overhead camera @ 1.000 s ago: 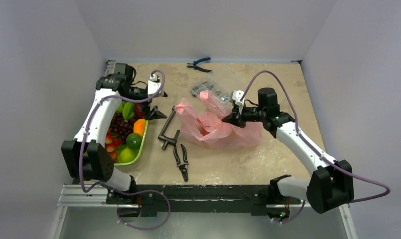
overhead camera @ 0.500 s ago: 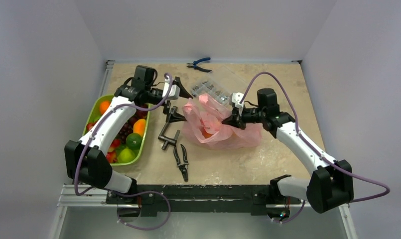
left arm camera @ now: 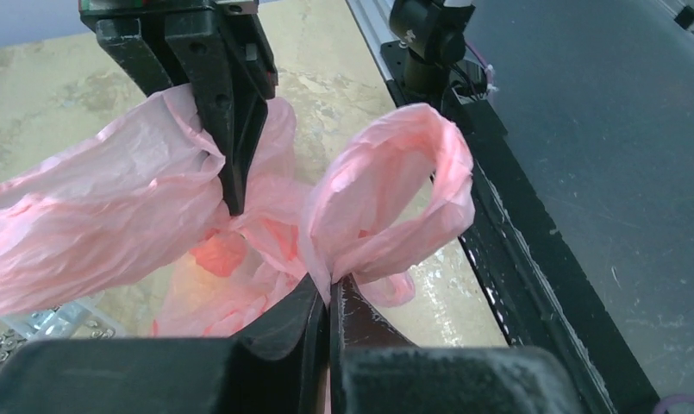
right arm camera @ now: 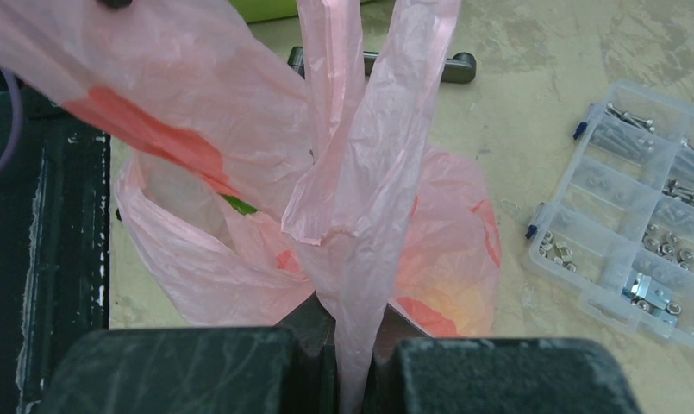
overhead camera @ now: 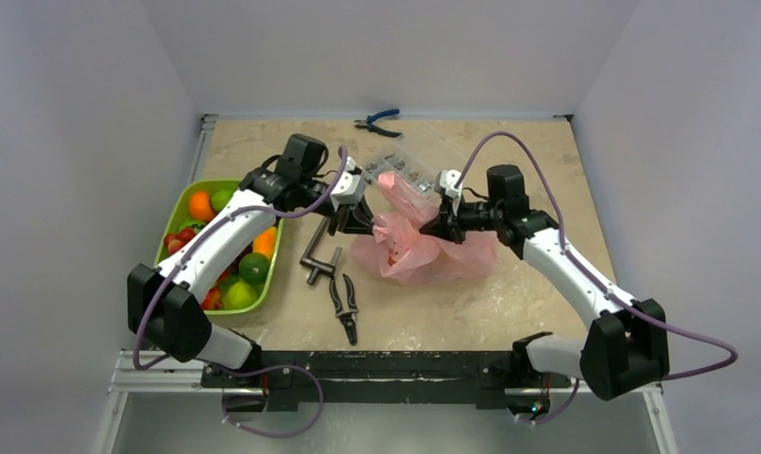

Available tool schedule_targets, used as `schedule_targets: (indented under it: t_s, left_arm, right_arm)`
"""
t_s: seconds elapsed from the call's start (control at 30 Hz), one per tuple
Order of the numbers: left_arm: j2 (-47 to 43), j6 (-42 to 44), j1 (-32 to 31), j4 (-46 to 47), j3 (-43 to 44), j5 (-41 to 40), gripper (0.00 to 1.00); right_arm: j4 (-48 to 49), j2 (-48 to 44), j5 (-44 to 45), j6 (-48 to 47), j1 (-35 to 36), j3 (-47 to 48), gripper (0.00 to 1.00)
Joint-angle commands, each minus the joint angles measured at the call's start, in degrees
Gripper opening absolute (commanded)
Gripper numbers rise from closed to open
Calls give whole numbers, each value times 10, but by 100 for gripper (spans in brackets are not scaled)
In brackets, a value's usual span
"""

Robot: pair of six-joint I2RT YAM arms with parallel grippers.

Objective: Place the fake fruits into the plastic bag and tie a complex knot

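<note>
The pink plastic bag (overhead camera: 423, 253) lies mid-table, with both handles lifted. My left gripper (overhead camera: 365, 225) is shut on one handle loop (left arm camera: 395, 194), its tips (left arm camera: 328, 291) pinching the film at the loop's base. My right gripper (overhead camera: 433, 227) is shut on the other handle strip (right arm camera: 369, 198), which runs down between its jaws (right arm camera: 353, 323). Through the film I see orange-red fake fruits (right arm camera: 438, 297) and a green bit (right arm camera: 238, 204). More fake fruits (overhead camera: 227, 257) lie in the tray. No knot is in view.
A lime-green tray (overhead camera: 171, 210) stands at the left. A black clamp (overhead camera: 318, 251) and black pliers (overhead camera: 344, 307) lie just left of the bag. A clear box of screws (overhead camera: 402, 173) sits behind it, blue pliers (overhead camera: 376, 121) at the far edge.
My left arm swung right from above the tray to the bag and shut on a handle loop. The right gripper kept its hold, and the bag bunched up between the two.
</note>
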Motion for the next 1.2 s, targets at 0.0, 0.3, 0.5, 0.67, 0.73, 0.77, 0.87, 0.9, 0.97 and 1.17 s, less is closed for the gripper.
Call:
schedule_targets:
  t_s: [0.0,0.3,0.5,0.67,0.73,0.77,0.87,0.9,0.97,1.17]
  left_arm:
    - [-9,-151,-51,128,-21,-102,0]
    - [60,-336,-88,182,30,-361,0]
    - [61,-333,-109,198,26,-410,0]
    - [52,-328,-121,224,9,-399,0]
    - [51,-315,-131,222,10,-385,0]
    - [51,-310,-136,221,9,-382,0]
    - [59,-292,-144,219,11,-368,0]
    - [61,-281,-144,218,11,-354,0]
    - [63,-258,-146,221,7,-331,0]
    - [67,-202,-141,200,18,-306,0]
  right_arm:
    - [35,20,-17,63,-1,34,0]
    - [-70,45,-38,17,0,84,56]
    - [-51,41,-50,56,0,89,81]
    - [1,55,-44,124,1,89,92]
    - [16,60,-45,142,1,88,92]
    - [18,62,-47,147,1,88,93]
    - [18,63,-57,144,0,89,92]
    - [17,61,-58,142,1,88,91]
    - [14,60,-65,134,1,85,84]
    - [-19,56,-82,79,1,84,37]
